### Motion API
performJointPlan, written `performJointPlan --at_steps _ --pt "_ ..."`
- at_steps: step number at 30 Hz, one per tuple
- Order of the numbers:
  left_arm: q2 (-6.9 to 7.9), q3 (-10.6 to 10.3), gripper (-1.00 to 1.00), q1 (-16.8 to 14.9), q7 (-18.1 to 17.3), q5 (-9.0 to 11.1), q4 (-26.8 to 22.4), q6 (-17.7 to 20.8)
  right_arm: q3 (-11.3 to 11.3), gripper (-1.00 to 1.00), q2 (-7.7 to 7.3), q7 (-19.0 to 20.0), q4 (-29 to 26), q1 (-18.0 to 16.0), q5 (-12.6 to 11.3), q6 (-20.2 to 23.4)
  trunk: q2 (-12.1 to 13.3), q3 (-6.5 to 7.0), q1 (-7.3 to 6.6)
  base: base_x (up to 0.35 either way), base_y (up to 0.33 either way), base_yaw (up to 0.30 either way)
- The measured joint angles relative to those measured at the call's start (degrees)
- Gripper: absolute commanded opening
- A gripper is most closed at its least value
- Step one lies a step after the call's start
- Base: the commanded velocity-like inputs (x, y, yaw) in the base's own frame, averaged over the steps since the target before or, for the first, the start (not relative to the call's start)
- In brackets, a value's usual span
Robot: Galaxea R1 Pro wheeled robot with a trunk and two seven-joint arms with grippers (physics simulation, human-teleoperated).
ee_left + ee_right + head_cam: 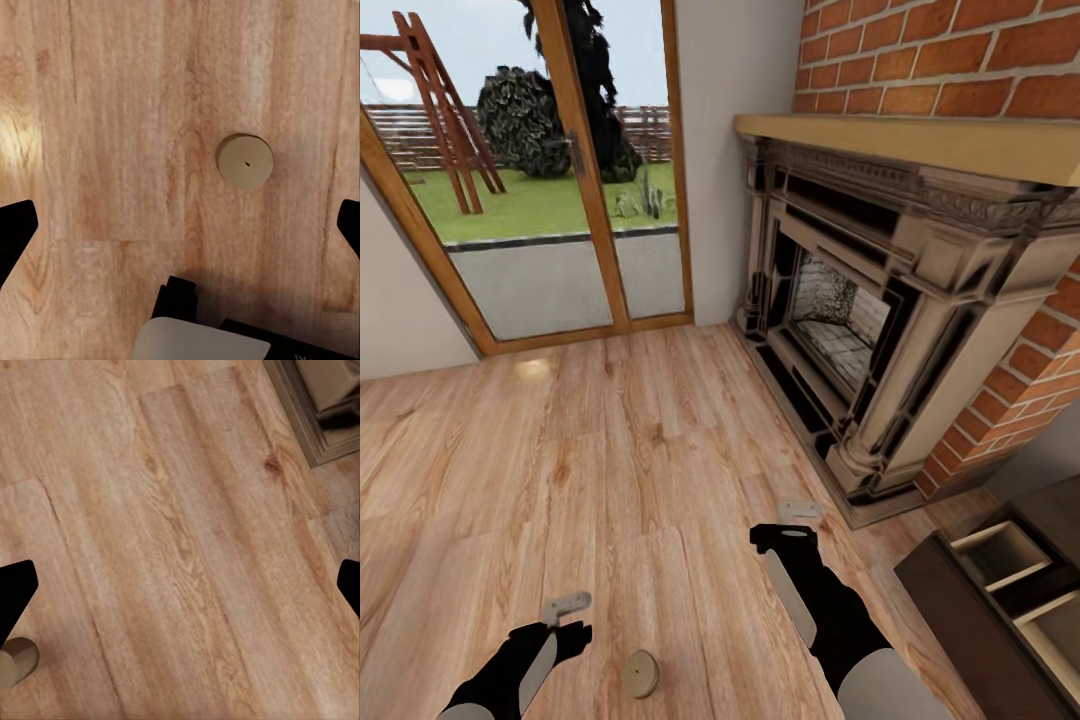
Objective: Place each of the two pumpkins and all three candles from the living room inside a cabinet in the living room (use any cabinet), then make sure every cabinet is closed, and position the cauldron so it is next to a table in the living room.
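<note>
1. One short beige wax candle with a flat round top (641,673) lies on the light wooden plank floor (560,450), at about 6 o'clock in the head view, just beside the left gripper (566,607) and between the two arms. It is not yet picked up.
2. The long dark brown wooden cabinet (960,620) stands at about 4 o'clock, with drawers pulled open and pale interiors visible; as far as I can see, these are empty.
3. My judgement: the task is at an early stage. This candle must still go into the cabinet, and the drawers must be shut afterwards.
4. In the left wrist view the candle (244,160) is under the left gripper, whose dark fingers (16,229) stand wide apart and hold nothing.
5. The right gripper (798,510) hovers over bare floor near the stone-coloured fireplace (880,330); its fingers (15,592) are also spread apart and empty.
6. The cabinet is cut off by the picture edge, so I cannot tell how many drawers it has.
7. A beige thing (15,661) at the edge of the right wrist view is perhaps the candle; it is too cropped to be sure.
</note>
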Motion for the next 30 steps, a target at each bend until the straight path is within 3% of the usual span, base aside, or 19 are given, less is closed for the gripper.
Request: performJointPlan --at_steps 5,13,20,30 --pt "0.03 -0.13 1.0 0.0 0.01 -0.03 0.06 -0.67 0.21 1.0 0.0 -0.04 -0.05 0.07 -0.1 0.06 -2.01 -0.9 1.1 0.0 0.0 0.0" --pt "0.24 -0.37 1.0 -0.01 0.01 -0.04 0.09 -1.26 2.96 1.0 0.0 -0.02 -1.25 0.25 -0.19 0.07 -5.21 -2.33 2.85 0.0 0.0 0.0" --pt "0.07 -0.45 1.0 -0.01 0.01 -0.09 0.17 -2.08 3.35 1.0 0.0 -0.01 -5.24 1.22 -0.21 1.49 -8.02 -3.59 4.39 0.0 0.0 0.0" --pt "-0.09 -0.47 1.0 -0.01 0.01 -0.1 0.52 -2.14 3.38 1.0 0.0 0.09 -5.65 1.32 -0.23 1.67 -12.03 -5.39 6.59 0.0 0.0 0.0"
